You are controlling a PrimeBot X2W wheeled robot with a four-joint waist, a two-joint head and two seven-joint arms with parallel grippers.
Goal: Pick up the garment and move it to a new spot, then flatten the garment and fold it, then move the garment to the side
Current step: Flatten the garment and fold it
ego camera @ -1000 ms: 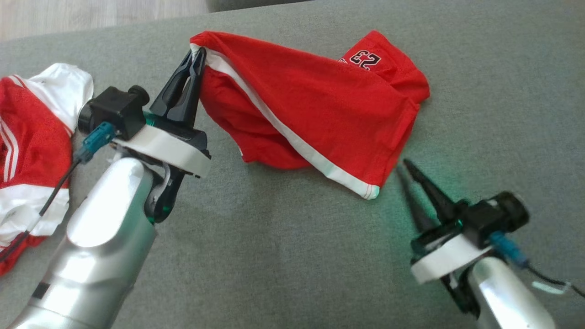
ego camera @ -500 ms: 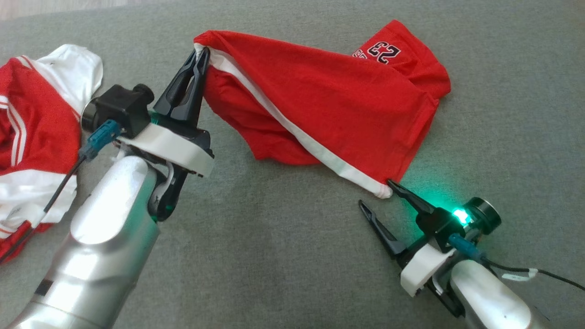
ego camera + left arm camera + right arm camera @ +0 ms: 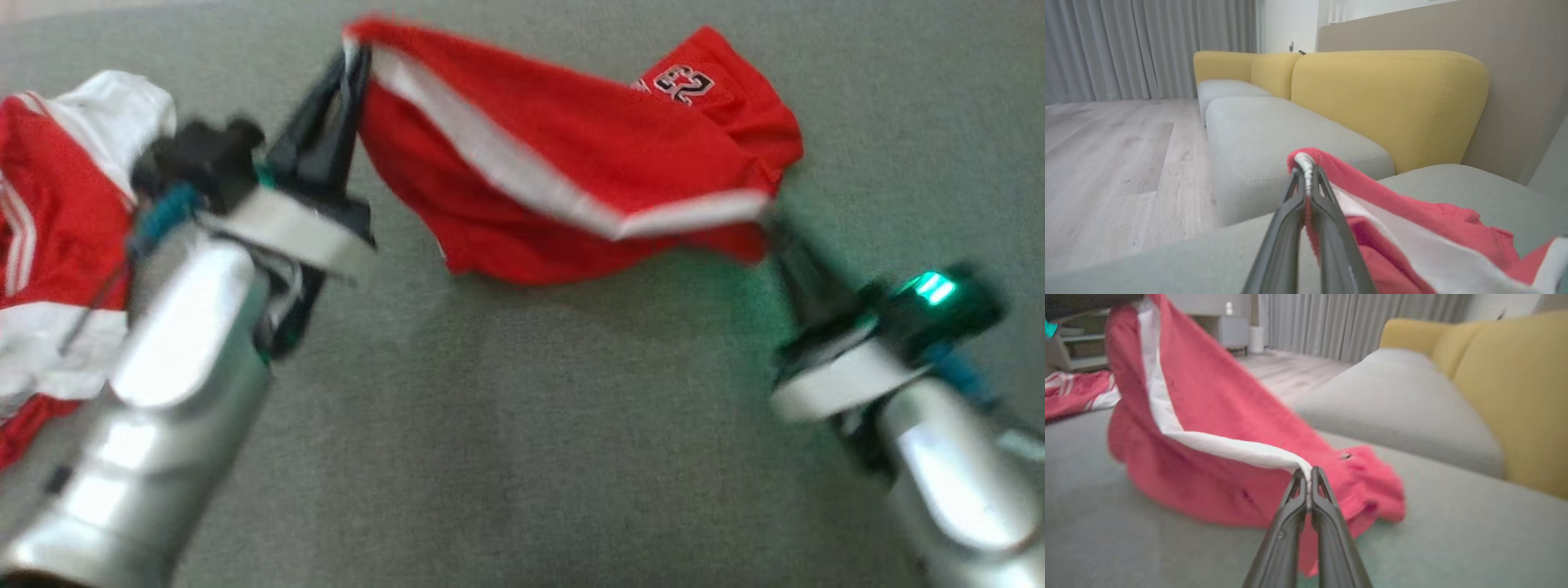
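Grey upholstery [image 3: 522, 441] carries the red garment [image 3: 571, 163], strung between left gripper [image 3: 351, 65] and right gripper [image 3: 771, 233], both clamped on its white hem; yellow backrests [image 3: 1388, 98], wooden floor [image 3: 1114, 155] and curtains [image 3: 1147, 45] beyond.

The only readable mark is the number 23 [image 3: 690, 82], in black digits edged with white. It is printed near the far right end of the red fabric garment with white trim [image 3: 571, 155] and shows upside down in the head view.
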